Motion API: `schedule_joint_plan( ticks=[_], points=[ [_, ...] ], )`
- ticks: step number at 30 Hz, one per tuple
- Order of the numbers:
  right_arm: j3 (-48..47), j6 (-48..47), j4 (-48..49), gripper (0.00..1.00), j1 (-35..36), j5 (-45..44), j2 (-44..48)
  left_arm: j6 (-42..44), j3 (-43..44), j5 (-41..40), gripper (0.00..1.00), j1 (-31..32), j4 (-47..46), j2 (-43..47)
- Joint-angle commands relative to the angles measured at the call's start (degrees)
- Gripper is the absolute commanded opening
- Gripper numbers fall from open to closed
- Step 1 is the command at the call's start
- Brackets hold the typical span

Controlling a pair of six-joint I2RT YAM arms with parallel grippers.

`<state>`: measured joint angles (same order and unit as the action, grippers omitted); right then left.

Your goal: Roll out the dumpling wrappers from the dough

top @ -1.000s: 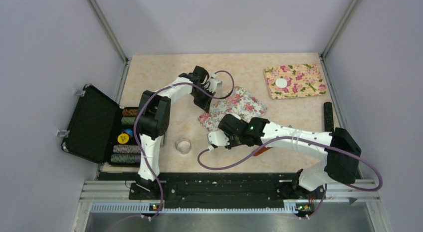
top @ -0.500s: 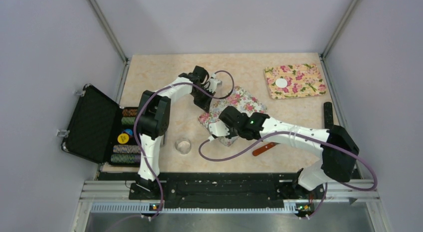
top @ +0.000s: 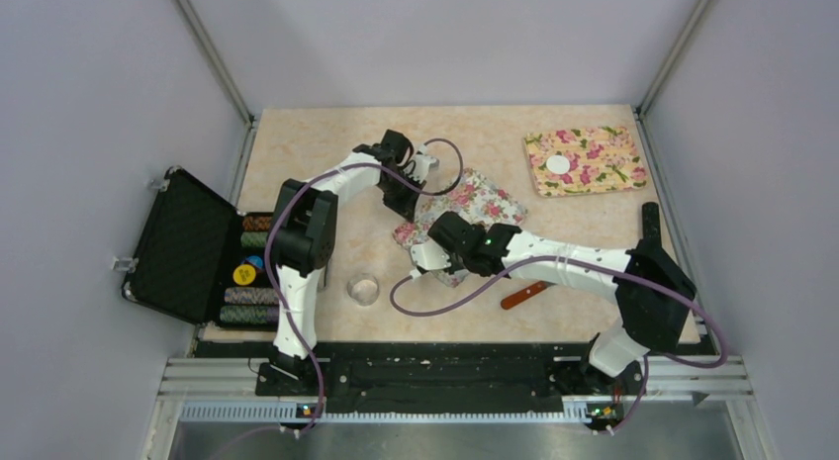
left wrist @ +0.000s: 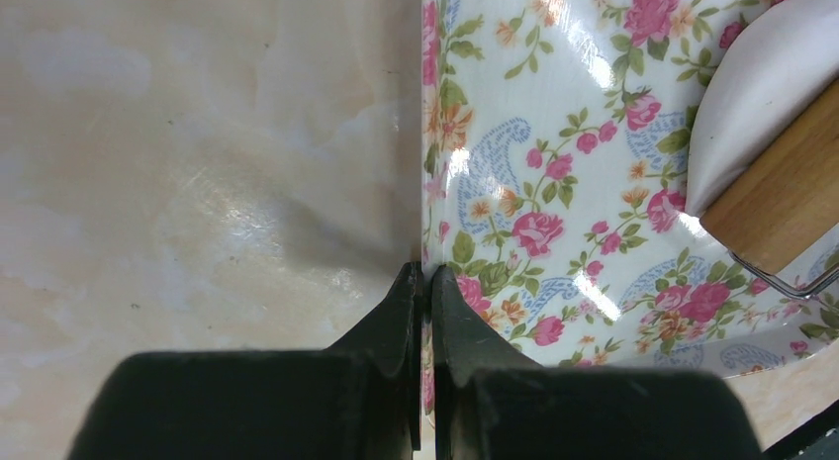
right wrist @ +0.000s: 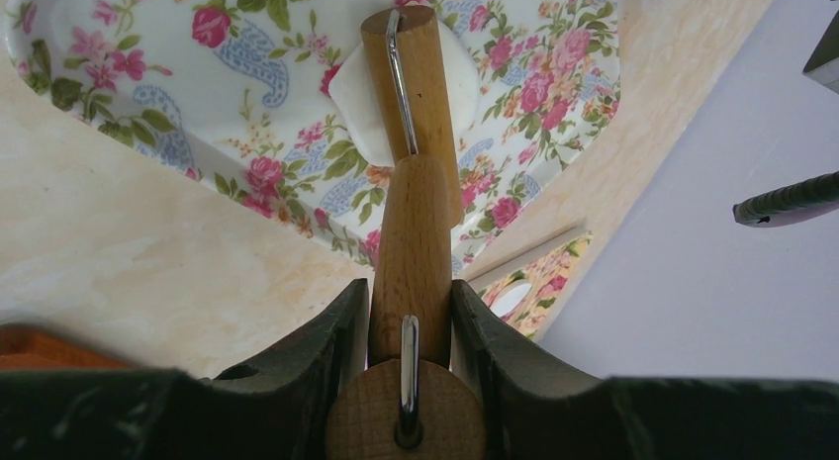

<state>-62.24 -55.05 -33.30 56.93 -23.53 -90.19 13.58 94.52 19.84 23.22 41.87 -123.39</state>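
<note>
Dough (right wrist: 353, 112) lies on the floral mat (right wrist: 247, 54) at twelve o'clock from my right gripper (right wrist: 409, 300), directly ahead of the fingers. That gripper is clamped on the wooden handle of the rolling pin (right wrist: 414, 232). The pin's head sits on top of the lump, and white shows on both sides of the wood. In the right wrist view the pin's long axis runs from six to twelve o'clock, nearly in line with my fingers and tilted slightly toward eleven o'clock at the far end. My left gripper (left wrist: 427, 282) is closed on the mat's edge, pinching the sheet between its jaws. From there the dough lies at about two o'clock, apart from the fingers, with bare mat between. The right arm is therefore the nearer one and the only one in contact, through the pin; the left only anchors the mat. In the top view the dough itself is hidden under my right wrist. One finished wrapper (top: 559, 164) rests on a second mat (top: 604, 173), at about two o'clock from the working mat and well apart. I judge that the next stroke should run along the nine-to-three line, and the lump is not yet flattened.
</note>
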Motion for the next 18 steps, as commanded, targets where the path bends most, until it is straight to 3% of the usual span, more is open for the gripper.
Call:
schedule_joint_plan(
  ticks=[1, 18],
  points=[
    [4.2, 2.52, -1.92, 0.0, -2.18, 5.94, -5.34, 1.18, 0.23, -2.91, 0.0, -0.37, -0.21, -1.57],
    [5.35, 3.04, 2.18, 0.0, -4.58, 8.6, -10.84, 1.18, 0.23, -2.96, 0.0, -0.34, -0.21, -1.47]
  ],
)
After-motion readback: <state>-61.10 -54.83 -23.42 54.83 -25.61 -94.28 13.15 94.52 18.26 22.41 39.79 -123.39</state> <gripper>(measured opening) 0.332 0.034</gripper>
